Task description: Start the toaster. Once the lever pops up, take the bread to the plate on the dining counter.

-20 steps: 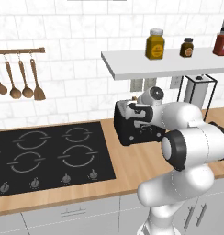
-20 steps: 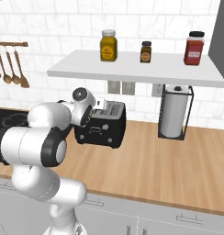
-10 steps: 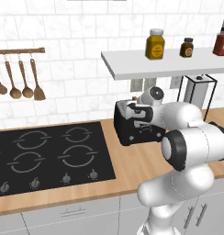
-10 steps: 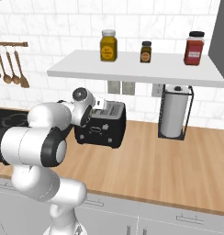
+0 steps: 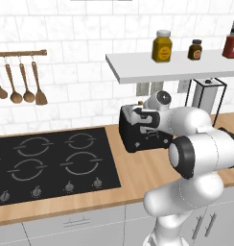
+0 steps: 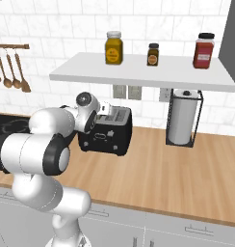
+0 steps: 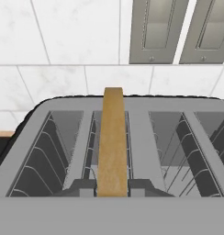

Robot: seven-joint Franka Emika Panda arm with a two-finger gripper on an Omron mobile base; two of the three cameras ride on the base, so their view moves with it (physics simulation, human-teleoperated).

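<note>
The jaws have just snapped together on nothing, right above the toaster point(image 5: 138, 129) on the desk; the bread point(image 7: 113, 142) stands upright in its slot, so pressing the lever probably comes next.

A low shelf point(image 5: 176, 72) overhangs the toaster point(image 5: 138, 132), narrowing overhead room.

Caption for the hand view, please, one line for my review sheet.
Looking down into the toaster: the bread stands on edge in one slot, the other slots empty, tiled wall and outlets behind.
</note>
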